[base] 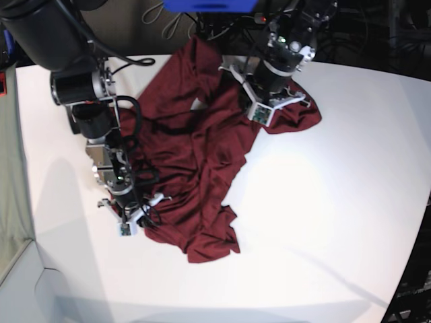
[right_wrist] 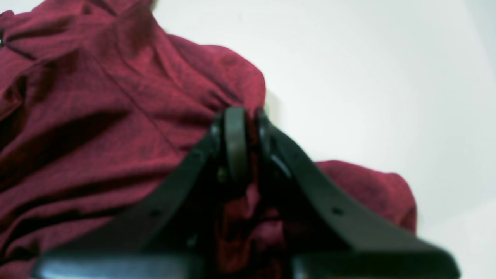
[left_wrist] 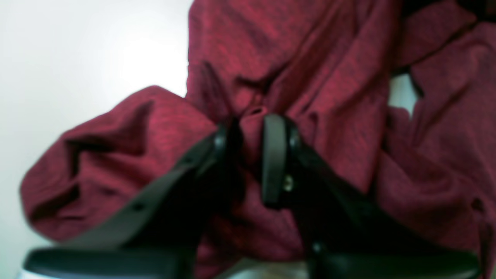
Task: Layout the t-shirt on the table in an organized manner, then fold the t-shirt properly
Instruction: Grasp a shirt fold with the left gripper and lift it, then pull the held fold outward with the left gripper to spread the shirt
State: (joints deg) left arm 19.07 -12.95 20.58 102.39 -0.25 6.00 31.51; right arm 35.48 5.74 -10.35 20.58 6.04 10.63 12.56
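With the left gripper (left_wrist: 252, 131) and right gripper (right_wrist: 248, 128) each apparently clenched on bunched maroon t-shirt (base: 195, 161), we move the left one over the table (base: 323, 202) while the right one stays still.

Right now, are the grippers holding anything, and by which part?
Both hold the t-shirt. The left gripper pinches a bunched fold of fabric; the right gripper pinches a fold near the shirt's edge. Which part of the garment each fold belongs to cannot be told.

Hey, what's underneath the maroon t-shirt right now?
The t-shirt lies crumpled on the white table, which shows bare around it. Both the left gripper and right gripper pinch folds of cloth. Whatever lies beneath the fabric is covered and cannot be seen.
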